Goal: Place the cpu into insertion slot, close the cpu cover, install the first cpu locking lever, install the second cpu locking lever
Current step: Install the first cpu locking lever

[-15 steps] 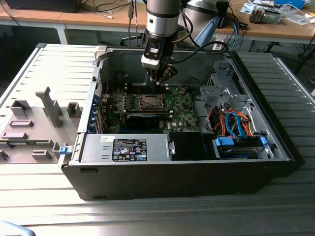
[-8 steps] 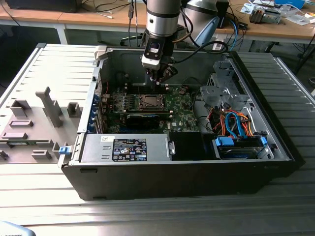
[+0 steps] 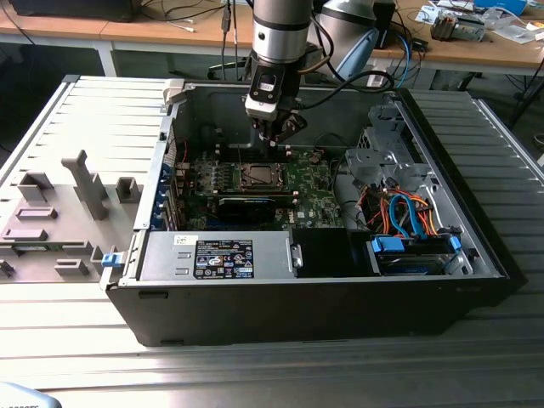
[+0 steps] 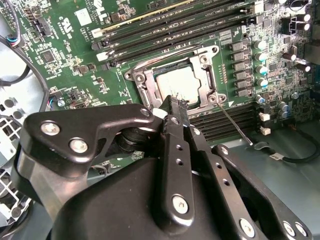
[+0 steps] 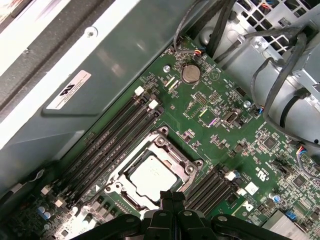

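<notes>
The cpu (image 4: 175, 85) (image 5: 150, 176) lies flat in the insertion slot (image 3: 255, 176) on the green board, silvery top face up. The cpu cover (image 4: 141, 85) (image 5: 180, 150) lies down around it as a silvery frame. A thin wire locking lever (image 4: 235, 125) sticks out from one corner of the socket and slants away over the board. My gripper (image 3: 274, 140) (image 4: 172, 106) (image 5: 170, 197) hangs just above the socket's edge, its black fingers pressed together with nothing between them.
Rows of narrow memory slots (image 5: 115, 135) flank the socket. A long black card (image 3: 246, 204) and a power supply (image 3: 217, 255) sit nearer the case front. Cable bundles (image 3: 408, 212) fill the exterior view's right. The case's back wall (image 3: 212, 106) stands close behind the arm.
</notes>
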{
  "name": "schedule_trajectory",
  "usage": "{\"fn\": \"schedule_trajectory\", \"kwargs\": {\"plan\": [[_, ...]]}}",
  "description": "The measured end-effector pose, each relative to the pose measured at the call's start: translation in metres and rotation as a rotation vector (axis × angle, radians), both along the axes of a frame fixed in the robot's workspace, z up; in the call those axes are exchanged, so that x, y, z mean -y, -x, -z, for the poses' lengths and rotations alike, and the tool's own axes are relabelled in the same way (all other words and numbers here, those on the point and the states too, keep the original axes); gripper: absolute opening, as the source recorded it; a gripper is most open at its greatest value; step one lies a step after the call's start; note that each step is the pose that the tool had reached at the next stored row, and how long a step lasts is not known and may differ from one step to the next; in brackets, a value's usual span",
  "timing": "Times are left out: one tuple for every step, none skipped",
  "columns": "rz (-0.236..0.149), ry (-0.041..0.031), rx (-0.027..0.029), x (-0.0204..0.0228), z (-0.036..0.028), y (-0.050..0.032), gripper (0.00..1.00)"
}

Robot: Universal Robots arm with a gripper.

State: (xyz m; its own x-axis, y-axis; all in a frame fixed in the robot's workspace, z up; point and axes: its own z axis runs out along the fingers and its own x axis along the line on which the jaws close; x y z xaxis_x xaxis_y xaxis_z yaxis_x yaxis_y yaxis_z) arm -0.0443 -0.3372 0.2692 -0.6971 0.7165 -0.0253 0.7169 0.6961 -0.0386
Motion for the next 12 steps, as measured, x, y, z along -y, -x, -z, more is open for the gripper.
{"fn": "schedule_trajectory", "kwargs": {"plan": [[-0.001, 0.0000, 0.0000, 0.0000, 0.0000, 0.0000, 0.11], [-0.002, 0.0000, 0.0000, 0.0000, 0.0000, 0.0000, 0.11], [-0.003, 0.0001, 0.0000, 0.0000, 0.0000, 0.0000, 0.11], [-0.004, 0.0000, 0.0000, 0.0000, 0.0000, 0.0000, 0.11], [-0.005, 0.0001, 0.0000, 0.0000, 0.0000, 0.0000, 0.11], [-0.006, 0.0001, 0.0000, 0.0000, 0.0000, 0.0000, 0.11], [-0.007, 0.0001, 0.0000, 0.0000, 0.0000, 0.0000, 0.11], [-0.007, 0.0002, 0.0000, 0.0000, 0.0000, 0.0000, 0.11], [-0.009, 0.0003, 0.0000, 0.0000, 0.0000, 0.0000, 0.11], [-0.010, 0.0003, -0.0001, 0.0000, -0.0001, 0.0000, 0.11], [-0.011, 0.0003, 0.0000, 0.0000, 0.0000, 0.0000, 0.11], [-0.012, 0.0003, -0.0001, 0.0000, 0.0000, 0.0000, 0.11]]}}
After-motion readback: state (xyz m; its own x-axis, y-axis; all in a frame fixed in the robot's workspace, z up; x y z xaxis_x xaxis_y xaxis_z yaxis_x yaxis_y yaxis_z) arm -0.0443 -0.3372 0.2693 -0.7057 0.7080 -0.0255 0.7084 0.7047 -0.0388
